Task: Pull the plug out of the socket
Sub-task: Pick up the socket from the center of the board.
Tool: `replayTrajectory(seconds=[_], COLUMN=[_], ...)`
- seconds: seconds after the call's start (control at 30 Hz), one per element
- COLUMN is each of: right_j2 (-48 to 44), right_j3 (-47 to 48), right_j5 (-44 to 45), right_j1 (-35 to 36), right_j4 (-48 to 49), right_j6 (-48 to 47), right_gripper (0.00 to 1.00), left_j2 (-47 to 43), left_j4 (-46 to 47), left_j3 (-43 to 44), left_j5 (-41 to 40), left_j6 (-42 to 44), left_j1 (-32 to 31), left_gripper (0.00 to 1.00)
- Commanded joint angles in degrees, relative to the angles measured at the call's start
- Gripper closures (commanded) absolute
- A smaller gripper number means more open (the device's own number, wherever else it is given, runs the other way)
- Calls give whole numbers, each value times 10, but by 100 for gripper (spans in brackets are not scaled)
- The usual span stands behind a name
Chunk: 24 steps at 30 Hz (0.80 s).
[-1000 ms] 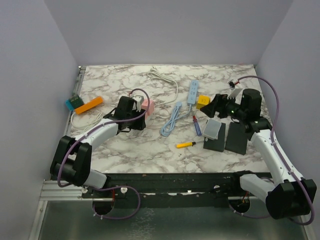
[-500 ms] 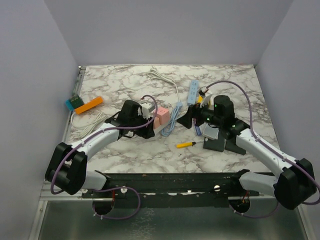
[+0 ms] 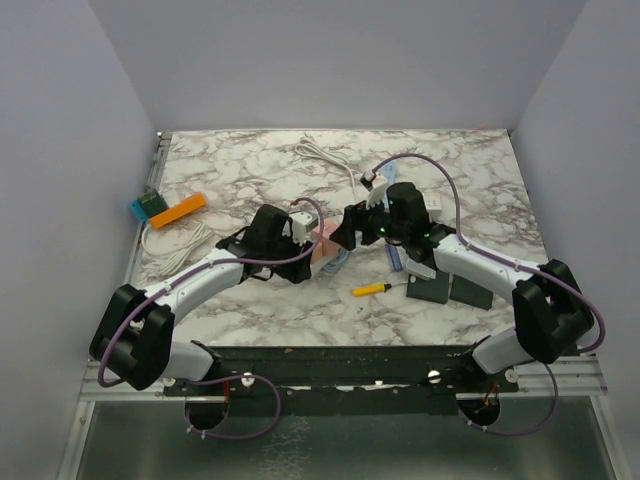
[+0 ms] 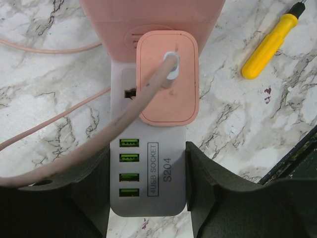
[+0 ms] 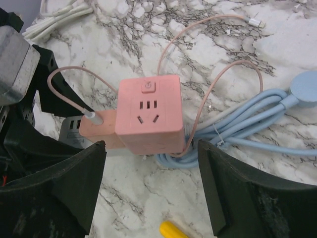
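Marble-patterned table (image 3: 300, 300) is spanned by both arms, which meet near its middle. A grey socket strip (image 4: 148, 191) is held up at a tilt there and is clamped across its width by the left gripper (image 4: 148, 173). Plugged onto the strip is a pink cube adapter (image 5: 148, 114), over which the right gripper (image 5: 151, 151) is held with jaws wide, touching nothing. The pink plug (image 4: 168, 101) is seated on the strip's upper face, next to the cube, and its pink cable (image 4: 138, 104) rises from its back. For a clean pull, the strip should be held still while the plug's body, not the cable or cube, is gripped and drawn straight out along its pins. The pins and seating depth are hidden. From above, the plug is largely masked by the grippers.
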Motion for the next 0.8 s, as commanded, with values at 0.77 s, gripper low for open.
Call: replayTrajectory(seconds=[0.77], right_j2=[90], right_j3=[42], right_j5=[-70], right_j1=[4], right_j4=[37], right_j6=[-46], right_gripper=[19], left_j2=[8], left_j4=[7], left_j3=[10], left_j5=[-14], left_j6=[30], left_j1=[-38], left_gripper=[100])
